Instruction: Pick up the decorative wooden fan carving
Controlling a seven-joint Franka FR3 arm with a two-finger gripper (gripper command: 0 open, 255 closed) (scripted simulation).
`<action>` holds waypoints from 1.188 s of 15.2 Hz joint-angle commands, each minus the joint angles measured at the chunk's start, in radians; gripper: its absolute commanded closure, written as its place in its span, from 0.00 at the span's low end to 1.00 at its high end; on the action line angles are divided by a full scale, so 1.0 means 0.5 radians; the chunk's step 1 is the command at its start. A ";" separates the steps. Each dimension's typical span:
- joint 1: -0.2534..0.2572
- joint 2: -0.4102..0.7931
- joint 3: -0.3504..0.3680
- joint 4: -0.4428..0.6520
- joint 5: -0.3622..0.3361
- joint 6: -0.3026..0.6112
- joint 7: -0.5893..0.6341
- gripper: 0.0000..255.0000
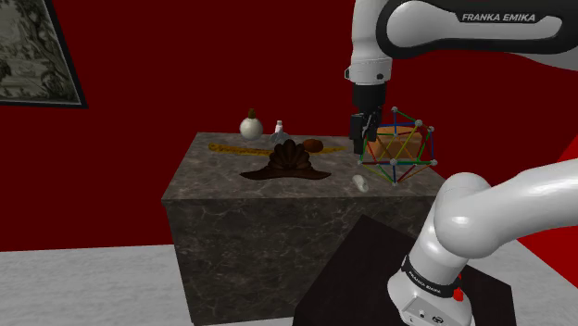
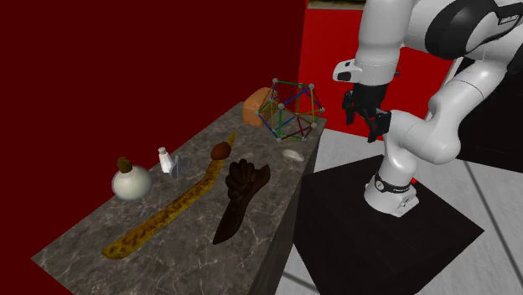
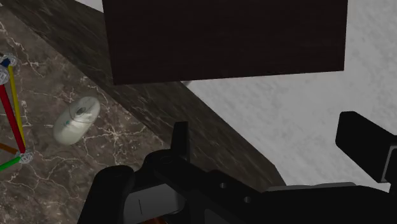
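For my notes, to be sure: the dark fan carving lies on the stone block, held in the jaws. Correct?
No: the fan carving lies on the stone block unheld; the gripper hangs empty near the rod-and-ball frame, as the second exterior view shows.

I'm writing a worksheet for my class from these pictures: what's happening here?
A white arm is to pick up the dark fan carving lying on the table. Its gripper hangs open and empty past the table's edge, near the rod frame, away from the carving.
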 commanded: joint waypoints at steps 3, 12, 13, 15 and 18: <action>-0.010 0.108 -0.080 0.015 -0.045 0.102 -0.103 0.00; -0.020 0.707 -0.402 0.233 -0.127 0.514 -0.565 0.00; -0.018 0.782 -0.434 0.272 -0.122 0.552 -0.618 0.00; -0.013 0.936 -0.493 0.359 -0.102 0.620 -0.726 0.00; -0.006 1.175 -0.572 0.511 -0.049 0.704 -0.892 0.00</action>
